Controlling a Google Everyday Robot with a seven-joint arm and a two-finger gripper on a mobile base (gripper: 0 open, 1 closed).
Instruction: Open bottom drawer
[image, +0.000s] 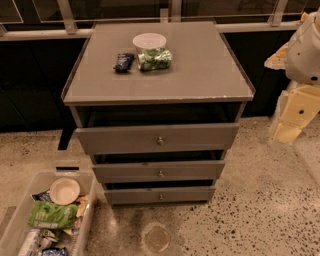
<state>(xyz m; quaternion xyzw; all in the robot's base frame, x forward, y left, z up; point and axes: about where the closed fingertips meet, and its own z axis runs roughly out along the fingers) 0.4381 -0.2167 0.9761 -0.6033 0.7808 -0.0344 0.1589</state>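
Camera view looks down on the grey cabinet; the bottom drawer sits lowest, by the floor, seemingly pushed in, its small knob facing out as the likely place to grasp. At the right edge the gripper hangs well apart from it, probably not yet committed to a reach. It is open.

Grey bottom drawer; cream tool, right

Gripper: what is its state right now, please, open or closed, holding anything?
Gripper: at the right edge of the view, away from the bottom drawer; open.
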